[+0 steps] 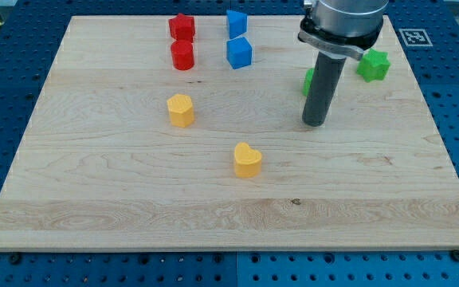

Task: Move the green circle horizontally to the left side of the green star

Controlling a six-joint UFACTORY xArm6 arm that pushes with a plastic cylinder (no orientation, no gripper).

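The green circle (309, 81) is mostly hidden behind my rod, with only its left edge showing at the view's upper right. The green star (373, 65) lies to its right and slightly higher, near the board's right edge. My tip (314, 123) rests on the board just below the green circle, toward the view's bottom. The rod rises from the tip and covers most of the circle.
A red star (182, 26) and a red cylinder (182, 55) sit at the top middle, with two blue blocks (237, 22) (239, 52) to their right. A yellow block (181, 110) and a yellow heart (247, 160) lie mid-board. The wooden board (94, 183) sits on a blue pegboard.
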